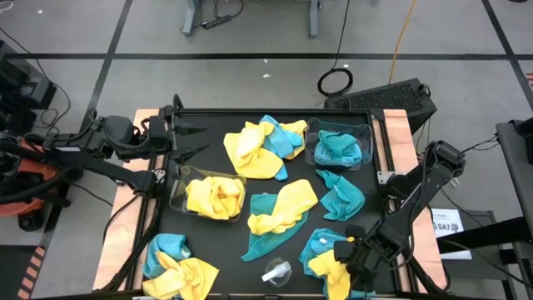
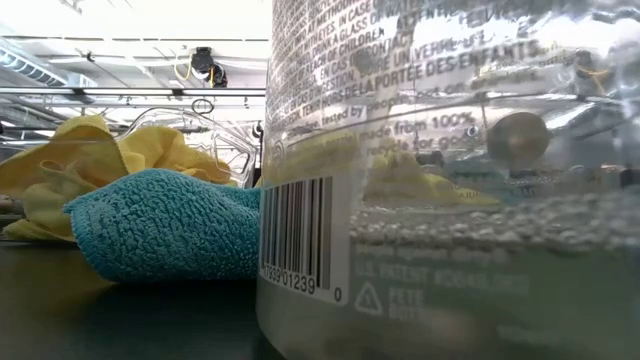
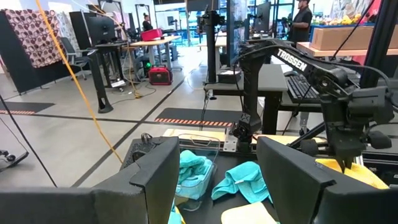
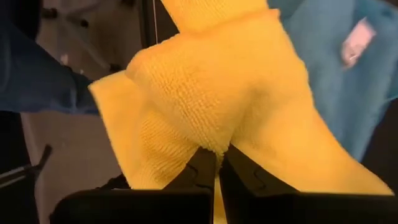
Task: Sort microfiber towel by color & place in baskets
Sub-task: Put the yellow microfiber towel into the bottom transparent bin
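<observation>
Pinching a raised fold of a yellow microfiber towel [image 4: 211, 93], the right tool [image 1: 348, 252] works the heap at the near right corner of the black worktop [image 1: 208, 142], its two fingers drawn together on the cloth's ridge as the wrist view shows. That towel lies on teal ones, diagonally nearest the camera from the teal-filled basket [image 1: 340, 143], the landmark at the far right. Beside that basket, toward the middle, sits a mixed yellow and teal pile [image 1: 262, 146]; a second clear basket [image 1: 208, 196] holding yellow cloths lies well to its left and nearer the front; more towels spread between them, and another heap [image 1: 175, 265] fills the near left corner. A clear plastic bottle [image 1: 276, 271] rests at the front edge. The left tool [image 1: 179, 137] waits at the worktop's far left, level with the teal basket, its fingers apart and empty. These cloths look light, limp and fuzzy: they should drape rather than hold shape, grip well on the nap and resist slipping. A crest or bunched fold seems the best hold, though a neighbour tangled beneath could lift along with it.
</observation>
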Controlling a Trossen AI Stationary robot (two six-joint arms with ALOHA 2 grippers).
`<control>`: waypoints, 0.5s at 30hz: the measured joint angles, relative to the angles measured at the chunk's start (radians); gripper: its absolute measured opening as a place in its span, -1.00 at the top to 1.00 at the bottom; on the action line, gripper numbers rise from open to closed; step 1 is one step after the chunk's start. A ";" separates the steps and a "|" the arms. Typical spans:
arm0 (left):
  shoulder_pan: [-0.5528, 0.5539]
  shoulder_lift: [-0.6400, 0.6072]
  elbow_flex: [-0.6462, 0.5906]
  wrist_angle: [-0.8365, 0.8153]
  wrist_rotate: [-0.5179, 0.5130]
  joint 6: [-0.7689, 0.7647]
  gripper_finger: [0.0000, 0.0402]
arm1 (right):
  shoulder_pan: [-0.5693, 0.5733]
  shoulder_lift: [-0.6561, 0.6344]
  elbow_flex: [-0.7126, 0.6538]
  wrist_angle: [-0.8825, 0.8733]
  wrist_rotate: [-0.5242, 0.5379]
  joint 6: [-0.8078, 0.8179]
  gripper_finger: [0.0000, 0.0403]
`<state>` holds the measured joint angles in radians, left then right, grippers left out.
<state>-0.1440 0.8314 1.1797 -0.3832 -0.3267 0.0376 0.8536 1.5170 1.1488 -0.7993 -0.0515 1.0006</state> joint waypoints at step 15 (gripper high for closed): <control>0.000 0.000 0.000 0.000 0.000 0.000 -0.10 | -0.192 -0.261 0.000 0.020 0.153 -0.173 1.00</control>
<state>-0.1442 0.8312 1.1797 -0.3832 -0.3267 0.0376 0.6620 1.2561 1.1488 -0.7793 0.1011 0.8273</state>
